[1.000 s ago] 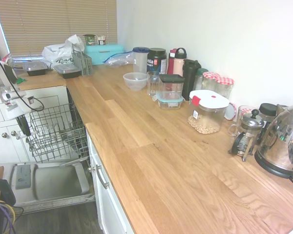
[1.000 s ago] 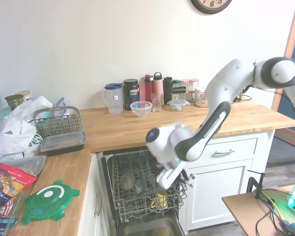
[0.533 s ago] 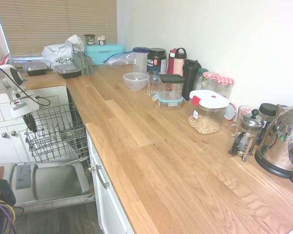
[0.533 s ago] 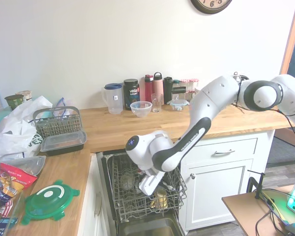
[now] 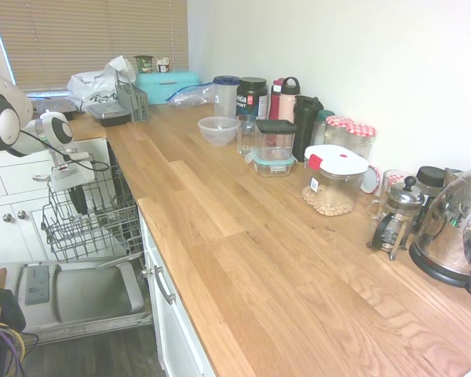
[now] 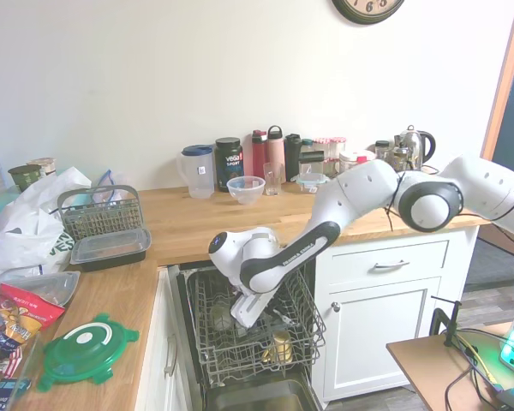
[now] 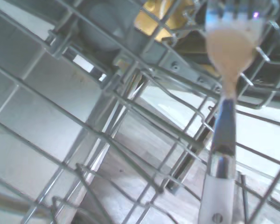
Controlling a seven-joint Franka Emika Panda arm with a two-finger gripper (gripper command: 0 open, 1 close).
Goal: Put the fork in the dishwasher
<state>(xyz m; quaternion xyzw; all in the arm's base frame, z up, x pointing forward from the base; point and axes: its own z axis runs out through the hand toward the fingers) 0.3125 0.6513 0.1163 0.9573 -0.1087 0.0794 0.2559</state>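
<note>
The fork [image 7: 224,107] shows plainly only in the wrist view: its handle rises from the bottom edge of that picture and its tines end over the grey wires of the dishwasher rack [image 7: 130,140], with a yellowish object [image 7: 158,16] lying beyond the wires. Neither exterior view shows the fork clearly, so whether it is held or lying in the rack cannot be told from them.

The gripper [image 6: 242,313] hangs low over the pulled-out rack [image 6: 248,330] of the open dishwasher [image 5: 78,294], pointing down into the wire basket; in the first exterior view the gripper [image 5: 77,200] sits at the rack's upper rim. Whether its fingers are spread or pressed together cannot be told.

A brass-coloured cup [image 6: 281,347] stands in the rack near the gripper. The dishwasher door panel [image 5: 71,290] lies flat and open below. On the wooden countertop [image 5: 243,236] stands a small clear bowl [image 5: 218,129].
</note>
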